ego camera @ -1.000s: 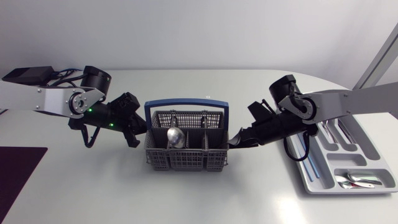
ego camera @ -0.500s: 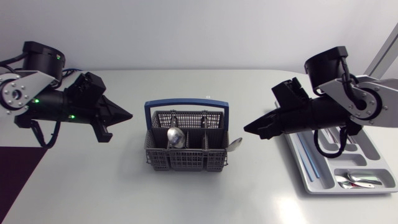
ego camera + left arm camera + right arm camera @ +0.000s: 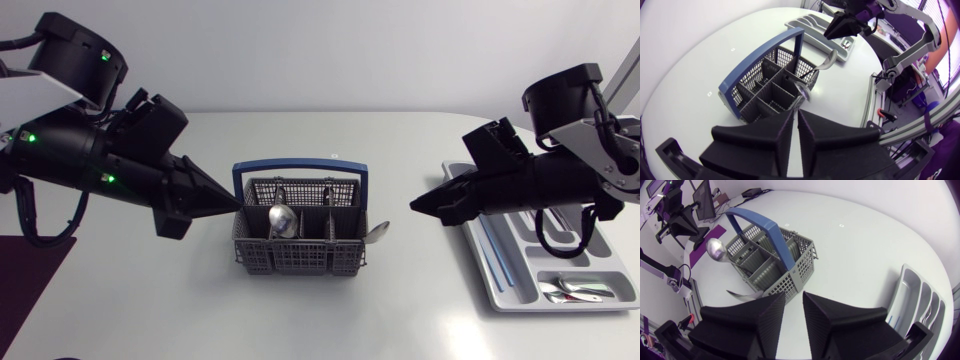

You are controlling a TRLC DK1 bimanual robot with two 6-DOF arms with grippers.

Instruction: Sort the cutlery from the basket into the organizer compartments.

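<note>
A grey mesh basket (image 3: 300, 240) with a blue handle (image 3: 300, 170) stands mid-table. One spoon (image 3: 281, 218) stands in it, bowl up. A second spoon (image 3: 377, 232) hangs at the basket's right wall, sticking outward. My left gripper (image 3: 235, 205) is shut and empty, its tip at the basket's left rim. My right gripper (image 3: 415, 207) hovers right of the basket, fingers slightly apart, nothing between them. The left wrist view has its gripper (image 3: 795, 112) over the basket (image 3: 765, 85). The right wrist view has its gripper (image 3: 794, 297) near the outer spoon (image 3: 747, 295).
The grey organizer (image 3: 500, 290) lies at the right table edge, with spoons (image 3: 575, 290) in its near compartment and long cutlery (image 3: 500, 250) in a lengthwise slot. A dark purple mat (image 3: 30, 280) lies at the near left.
My right gripper has backed away from the basket's right side and parted its fingers, leaving the second spoon at the wall. My left arm has risen, its tip now at the basket's left rim.
</note>
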